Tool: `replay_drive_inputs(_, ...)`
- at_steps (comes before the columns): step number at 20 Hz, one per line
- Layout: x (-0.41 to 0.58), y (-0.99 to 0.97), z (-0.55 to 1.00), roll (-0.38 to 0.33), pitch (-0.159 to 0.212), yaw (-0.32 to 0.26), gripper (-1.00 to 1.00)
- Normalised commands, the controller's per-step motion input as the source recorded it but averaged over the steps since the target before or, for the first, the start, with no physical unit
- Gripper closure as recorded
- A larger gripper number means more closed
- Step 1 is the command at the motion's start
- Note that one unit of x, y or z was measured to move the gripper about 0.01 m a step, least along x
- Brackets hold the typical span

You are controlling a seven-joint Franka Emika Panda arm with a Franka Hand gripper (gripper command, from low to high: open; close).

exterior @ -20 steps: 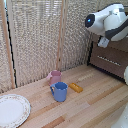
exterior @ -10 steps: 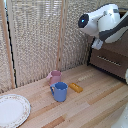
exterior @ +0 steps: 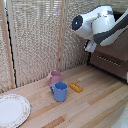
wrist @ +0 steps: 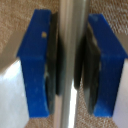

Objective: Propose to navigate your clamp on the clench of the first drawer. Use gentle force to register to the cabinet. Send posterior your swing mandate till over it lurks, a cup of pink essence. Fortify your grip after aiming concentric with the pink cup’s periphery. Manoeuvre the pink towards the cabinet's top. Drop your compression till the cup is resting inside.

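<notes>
In the wrist view my clamp has its two dark-blue fingers on either side of the clench, a slim silver bar, and the pads press against it. The exterior view shows the white arm reaching to the top of the dark brown cabinet on that view's right. The arm hides most of the first drawer there. The pink cup stands upright on the wooden table by the reed screen, far from the clamp and just behind a blue mug.
A small orange block lies beside the blue mug. A white plate sits at the exterior view's lower left. The pale reed screen backs the table. A lower drawer's silver handle shows on the cabinet.
The arm has shifted steadily toward the exterior view's left, away from the cabinet. The mugs, block and plate have not moved.
</notes>
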Motion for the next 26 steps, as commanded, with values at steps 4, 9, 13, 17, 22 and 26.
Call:
replay_drive_inputs(4,0.008,0.12,-0.07,-0.002,0.003,0.097,-1.00)
replay_drive_inputs(9,0.093,0.29,0.05,0.038,0.020,0.104,-1.00)
replay_drive_inputs(13,0.082,0.55,0.29,0.006,0.070,0.011,-1.00)
replay_drive_inputs(17,0.139,0.65,0.39,0.047,0.047,-0.065,-1.00)
replay_drive_inputs(22,0.110,0.43,0.39,0.217,0.005,-0.157,-1.00)
replay_drive_inputs(26,0.039,0.27,0.27,0.261,0.013,-0.213,-1.00)
